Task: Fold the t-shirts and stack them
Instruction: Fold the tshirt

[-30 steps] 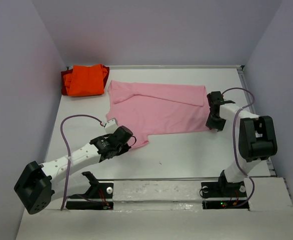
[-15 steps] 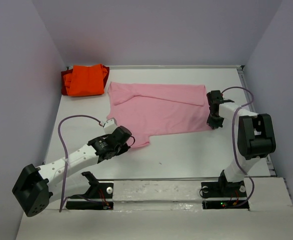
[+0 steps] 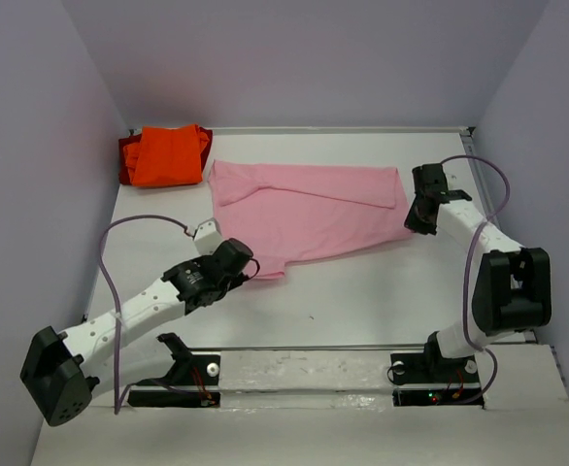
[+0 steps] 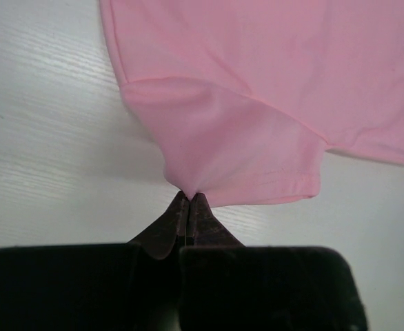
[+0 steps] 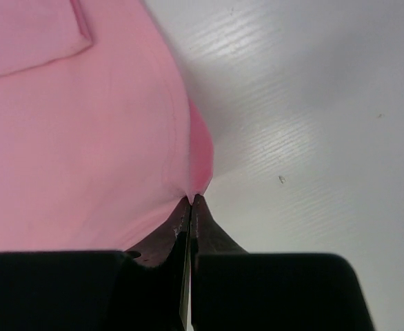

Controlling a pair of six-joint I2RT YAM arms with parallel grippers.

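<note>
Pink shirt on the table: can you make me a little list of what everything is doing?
Shirt: light pink cloth t-shirt, spread mostly flat on the white table
First arm: left claw, shut, pinching the near sleeve's corner
Second arm: right claw, shut, pinching the shirt's right-hand edge
Pile: bright orange cloth shirts, heaped in the far left corner
Job so far: pink shirt not yet on the pile

White shells, black joints on left arm [image 3: 134,309], right arm [image 3: 481,231]; purple cables [image 3: 103,267] (one each); jaws dark, tapered.
</note>
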